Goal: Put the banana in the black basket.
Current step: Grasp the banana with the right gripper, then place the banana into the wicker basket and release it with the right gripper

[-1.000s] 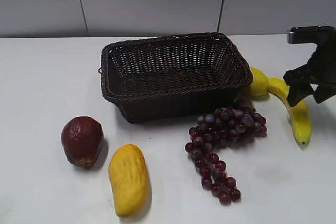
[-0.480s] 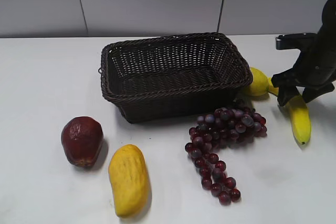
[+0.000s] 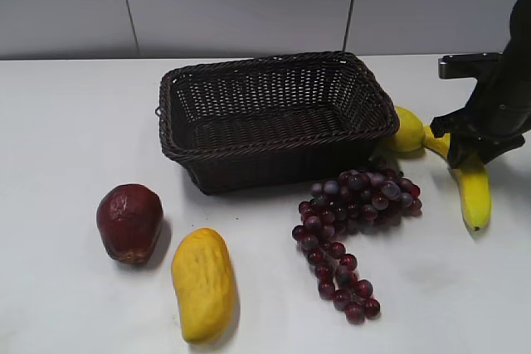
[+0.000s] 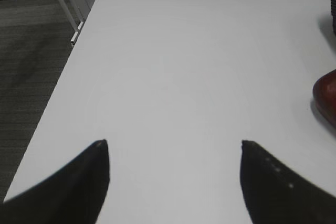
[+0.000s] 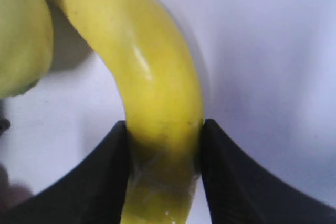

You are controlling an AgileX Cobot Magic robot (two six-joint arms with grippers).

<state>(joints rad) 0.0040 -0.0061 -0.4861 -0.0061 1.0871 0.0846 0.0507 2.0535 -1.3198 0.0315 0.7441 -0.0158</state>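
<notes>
Lying on the table (image 3: 75,122): the banana (image 3: 471,186), on the far right of the exterior view, just right of the black basket (image 3: 274,118) and outside it.
Banana orientation: curved, its upper end next to the lemon (image 3: 408,128), its lower tip pointing toward the front edge of the table.
Right gripper (image 3: 466,148): closed on the banana; in the right wrist view both black fingers (image 5: 107,177) press against opposite sides of the yellow skin (image 5: 157,108).
Grasp location: in the exterior view, around the upper middle of the fruit, with the lower half showing below the gripper.
Lemon: touching or just beside the basket's right wall and the banana's upper end.
Black basket: upright at table centre, nothing visible inside.
Grapes (image 3: 353,221): dark red bunch in front of the basket's right corner, between basket and banana.
Mango (image 3: 203,283): front left of centre, well apart from the basket.
Red fruit (image 3: 129,222): just left of the mango.
Left gripper (image 4: 173,182): spread wide over bare table, holding nothing; red fruit edge (image 4: 326,94) at the right border of its view.
</notes>
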